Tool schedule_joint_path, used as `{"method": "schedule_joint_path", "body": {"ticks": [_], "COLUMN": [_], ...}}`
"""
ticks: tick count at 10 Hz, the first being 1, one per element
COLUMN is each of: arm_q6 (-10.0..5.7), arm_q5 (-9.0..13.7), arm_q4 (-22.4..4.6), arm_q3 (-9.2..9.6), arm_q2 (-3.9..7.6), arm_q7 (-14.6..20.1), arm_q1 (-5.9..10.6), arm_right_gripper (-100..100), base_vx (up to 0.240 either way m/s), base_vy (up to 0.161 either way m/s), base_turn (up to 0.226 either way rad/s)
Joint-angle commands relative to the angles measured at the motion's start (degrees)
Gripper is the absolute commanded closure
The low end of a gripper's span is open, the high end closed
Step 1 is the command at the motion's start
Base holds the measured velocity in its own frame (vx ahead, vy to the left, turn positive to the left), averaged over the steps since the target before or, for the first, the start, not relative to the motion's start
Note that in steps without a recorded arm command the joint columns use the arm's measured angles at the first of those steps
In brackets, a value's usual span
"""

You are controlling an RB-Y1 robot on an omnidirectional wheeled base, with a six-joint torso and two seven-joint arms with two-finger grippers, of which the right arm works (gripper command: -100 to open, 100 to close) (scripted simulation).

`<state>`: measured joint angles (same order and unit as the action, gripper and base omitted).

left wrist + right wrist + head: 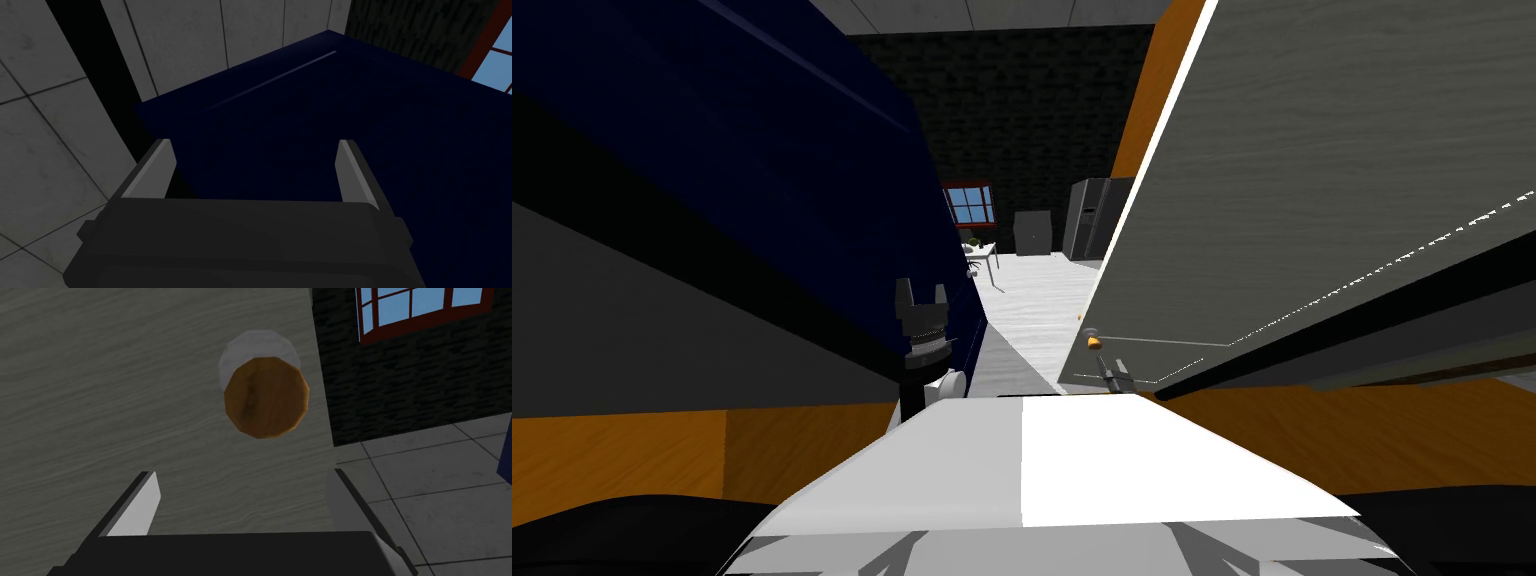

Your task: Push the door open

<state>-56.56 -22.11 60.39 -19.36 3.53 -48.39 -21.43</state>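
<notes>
The door (1312, 170) is a grey, wood-grained panel on my right, swung partly open, with a gap to the room beyond on its left. Its round brown knob (1092, 342) sits near the door's free edge. In the right wrist view the knob (265, 398) lies just ahead of my right gripper (240, 493), which is open, empty and close to the door face (125, 388). In the head view the right gripper (1109, 370) is small, just below the knob. My left gripper (921, 298) is raised and open beside a dark blue wall (350, 125); nothing lies between its fingers (160, 167).
The dark blue wall (762, 150) closes in on the left, and an orange wall shows beyond the door. Through the gap lies a pale floor (1042, 310), with a small table (980, 255), a grey fridge (1097, 215) and a red-framed window (970, 203) against a dark brick wall.
</notes>
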Motion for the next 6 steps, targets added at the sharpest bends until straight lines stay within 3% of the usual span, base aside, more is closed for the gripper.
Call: {"method": "schedule_joint_path", "body": {"ticks": [1, 6], "arm_q6": [-0.1, -1.77], "arm_q5": [-0.6, -4.0], "arm_q4": [0.4, 0.5], "arm_q3": [-0.27, -2.28], "arm_q2": [0.02, -0.26], "arm_q7": [-1.7, -9.8], "arm_q1": [-0.53, -3.55], "arm_right_gripper": [-100, -100], "base_vx": [-0.026, -0.035], "base_vy": [0.052, 0.06], "base_turn": [-0.022, -0.041]}}
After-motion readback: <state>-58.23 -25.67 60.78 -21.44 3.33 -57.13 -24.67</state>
